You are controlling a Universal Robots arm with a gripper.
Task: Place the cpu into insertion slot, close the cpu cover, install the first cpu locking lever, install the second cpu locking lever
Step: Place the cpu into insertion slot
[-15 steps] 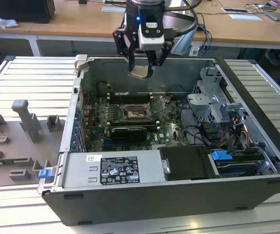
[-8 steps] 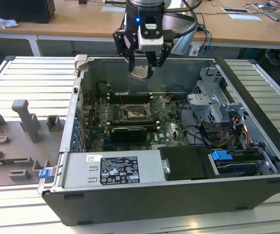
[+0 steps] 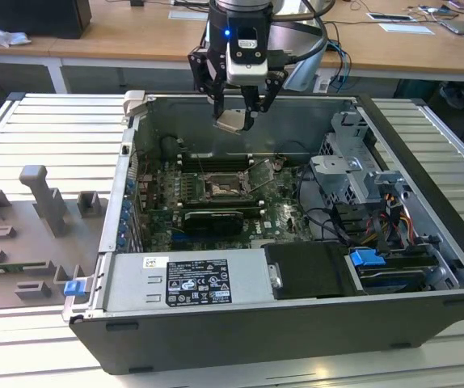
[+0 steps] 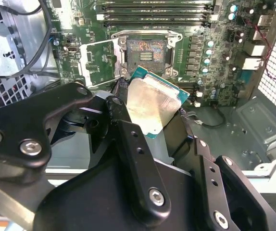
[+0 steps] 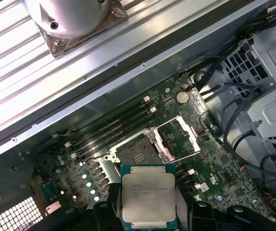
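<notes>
My gripper hangs above the back of the open computer case, shut on the cpu, a flat silvery square chip. Both wrist views show the cpu held between the black fingers, well above the board. The insertion slot lies open on the green motherboard, dark in the middle, below and in front of the gripper. The cpu cover is swung up beside the slot. A thin wire lever stands out near the cover.
The black case walls ring the motherboard. Memory sticks lie behind the slot, a black card in front. Drive cage and cables fill the exterior view's right. A power supply sits at the front. Grey fixtures stand left.
</notes>
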